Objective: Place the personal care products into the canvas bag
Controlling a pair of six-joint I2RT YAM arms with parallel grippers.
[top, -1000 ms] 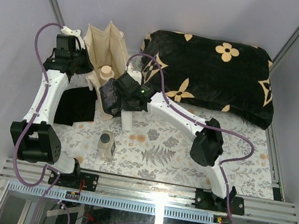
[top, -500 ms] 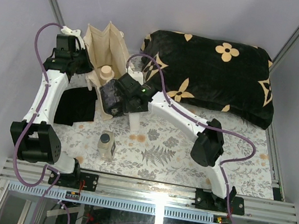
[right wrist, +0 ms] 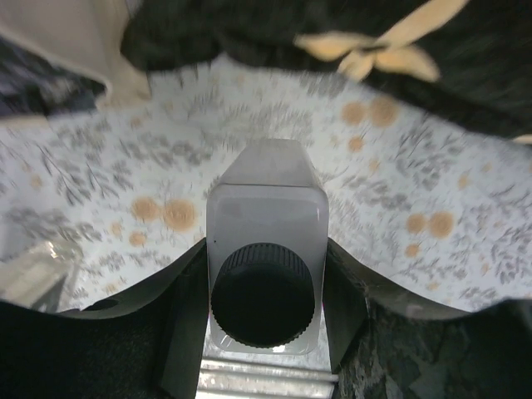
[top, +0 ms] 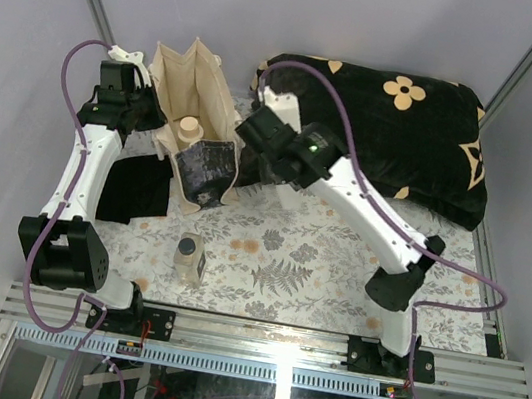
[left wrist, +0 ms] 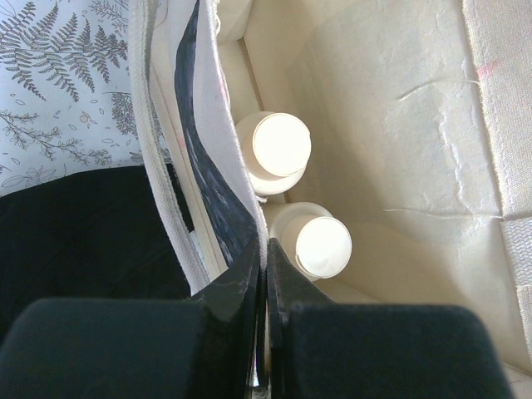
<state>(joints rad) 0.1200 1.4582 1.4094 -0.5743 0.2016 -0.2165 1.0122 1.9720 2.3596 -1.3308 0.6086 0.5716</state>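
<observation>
The canvas bag (top: 193, 97) stands open at the back left, dark panel facing front. My left gripper (top: 155, 119) is shut on its left wall, as the left wrist view (left wrist: 266, 249) shows. Two round beige bottles (left wrist: 281, 143) (left wrist: 322, 246) stand inside the bag; one cap shows from above (top: 189, 128). My right gripper (top: 290, 178) is shut on the white flat-sided bottle (right wrist: 266, 220), dark cap (right wrist: 263, 305) toward the camera, held above the table to the right of the bag. The small tan squarish bottle (top: 189, 258) stands on the floral cloth near the front.
A black cushion (top: 379, 126) with tan flowers fills the back right, close behind my right wrist. A flat black cloth (top: 136, 189) lies left of the bag. The floral cloth (top: 296, 265) covers the table. Grey walls close in the sides.
My right arm has carried the white bottle up and to the right, from in front of the bag to beside the cushion. The left arm has not moved.
</observation>
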